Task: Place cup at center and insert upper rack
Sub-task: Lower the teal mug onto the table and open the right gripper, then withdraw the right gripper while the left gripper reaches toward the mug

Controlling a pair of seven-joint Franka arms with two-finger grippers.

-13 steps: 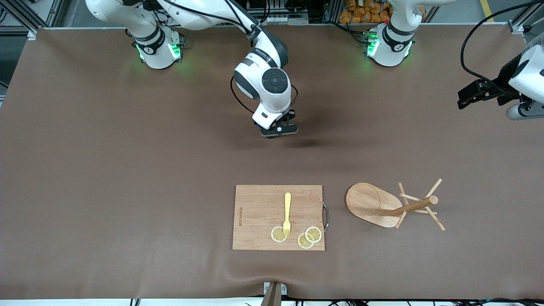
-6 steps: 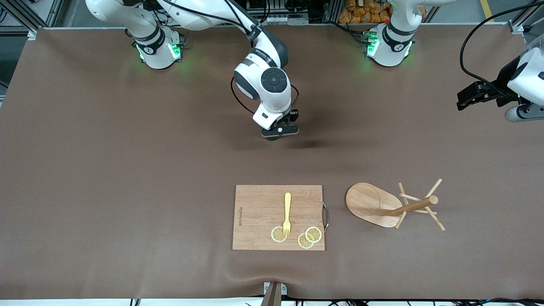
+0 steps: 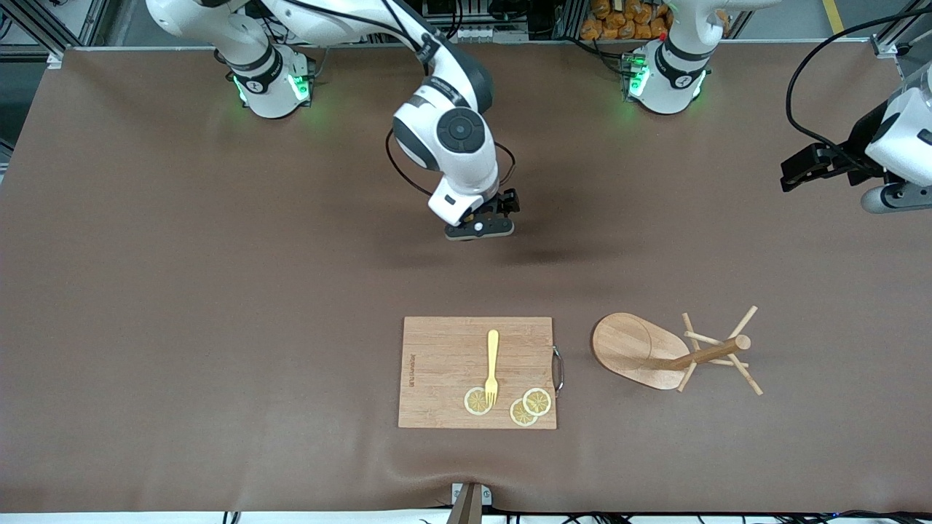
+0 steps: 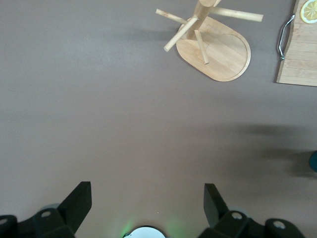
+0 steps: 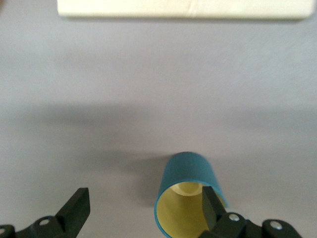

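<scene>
The cup [image 5: 188, 168], dark teal with a yellowish inside, stands upright on the brown table near its middle. My right gripper [image 5: 145, 206] hangs open just above it, with one finger [image 5: 210, 203] over the cup's mouth and the other well clear of it. From the front, the right hand [image 3: 480, 227] hides the cup. The upper rack [image 3: 659, 353], a light wooden mug tree, stands on its oval base beside the cutting board, toward the left arm's end. My left gripper [image 3: 797, 169] waits open and empty in the air at that end; its wrist view shows the rack [image 4: 213, 44].
A wooden cutting board [image 3: 477, 371] with a metal handle lies nearer to the front camera than the cup. It carries a yellow fork [image 3: 492, 364] and three lemon slices [image 3: 529, 406]. The brown cover [image 3: 218, 291] spreads bare toward the right arm's end.
My right gripper has gone from shut to open, letting go of the cup, and its hand has risen a little. The left arm has drifted slightly.
</scene>
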